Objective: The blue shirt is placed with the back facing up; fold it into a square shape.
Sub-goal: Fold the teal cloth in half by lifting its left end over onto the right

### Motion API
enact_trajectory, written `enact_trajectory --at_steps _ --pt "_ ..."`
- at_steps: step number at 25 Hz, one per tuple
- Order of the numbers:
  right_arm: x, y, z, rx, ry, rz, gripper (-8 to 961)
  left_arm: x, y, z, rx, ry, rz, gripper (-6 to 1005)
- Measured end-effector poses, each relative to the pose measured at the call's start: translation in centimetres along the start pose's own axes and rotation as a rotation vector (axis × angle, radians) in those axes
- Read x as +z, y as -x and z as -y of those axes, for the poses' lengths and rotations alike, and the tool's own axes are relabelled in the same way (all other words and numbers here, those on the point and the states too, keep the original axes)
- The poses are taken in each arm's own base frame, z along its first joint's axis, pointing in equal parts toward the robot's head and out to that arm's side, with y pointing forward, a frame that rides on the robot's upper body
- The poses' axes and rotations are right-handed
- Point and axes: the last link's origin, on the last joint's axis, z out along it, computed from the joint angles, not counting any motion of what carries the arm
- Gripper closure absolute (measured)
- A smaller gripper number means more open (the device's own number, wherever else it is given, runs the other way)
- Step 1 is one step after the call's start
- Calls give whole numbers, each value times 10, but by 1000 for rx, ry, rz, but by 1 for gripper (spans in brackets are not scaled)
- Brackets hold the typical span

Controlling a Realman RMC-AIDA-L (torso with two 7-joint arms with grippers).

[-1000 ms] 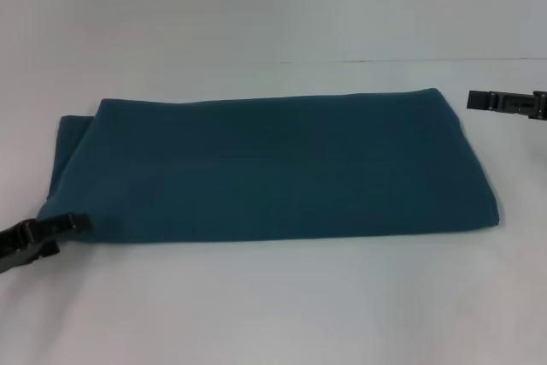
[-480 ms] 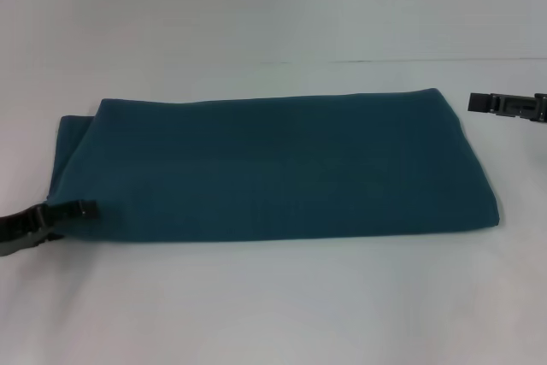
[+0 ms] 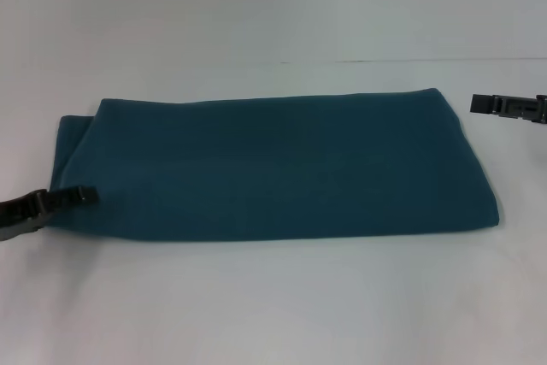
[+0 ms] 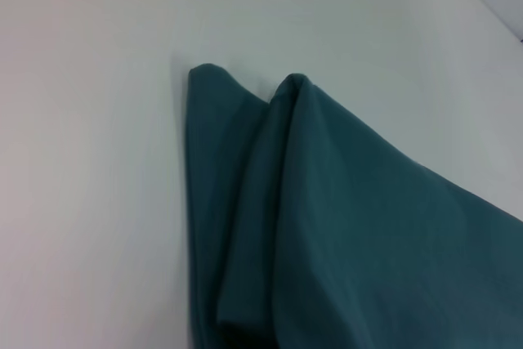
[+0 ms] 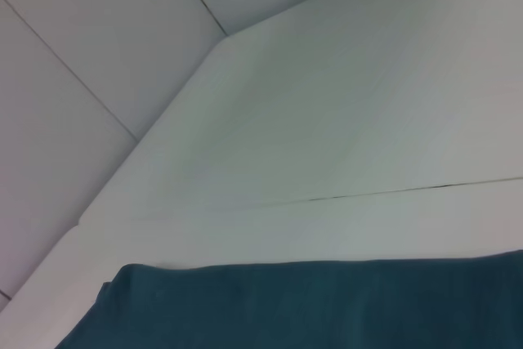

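Head view first: we see the blue shirt [image 3: 273,168] folded into a wide band across the middle of the white table [image 3: 273,305]. Our left gripper [image 3: 85,196] touches its lower-left corner; we cannot tell whether it grips. Our right gripper [image 3: 475,103] hangs at right, apart. Left wrist view: layered shirt corners [image 4: 286,202] fill the lower right. Right wrist view: shirt edge [image 5: 327,304] along the bottom.

The large dark teal-blue soft cotton shirt [image 3: 273,168] is lying folded into a long band across the middle of the flat white table [image 3: 273,305]. The black left gripper [image 3: 64,199] is sitting at the band's near left corner, touching the cloth. The black right gripper [image 3: 479,103] is hanging just beyond the far right corner, apart from the cloth.
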Motion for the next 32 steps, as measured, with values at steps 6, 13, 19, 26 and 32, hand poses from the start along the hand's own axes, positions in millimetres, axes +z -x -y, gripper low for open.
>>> enact_trajectory --at_steps 6,13,19,26,32 --pt "1 1 1 -5 -9 3 33 0 -1 0 3 0 0 119" --pt "2 3 1 -10 -14 5 34 1 -2 -1 11 -3 1 123" --pt "3 3 0 -16 -13 -1 33 -1 -5 2 13 -22 -22 348" --pt "4 3 1 -18 -18 -2 34 0 -7 2 15 -28 -21 545" --pt "5 2 1 -17 -18 -4 35 -1 -7 4 14 -37 -23 707"
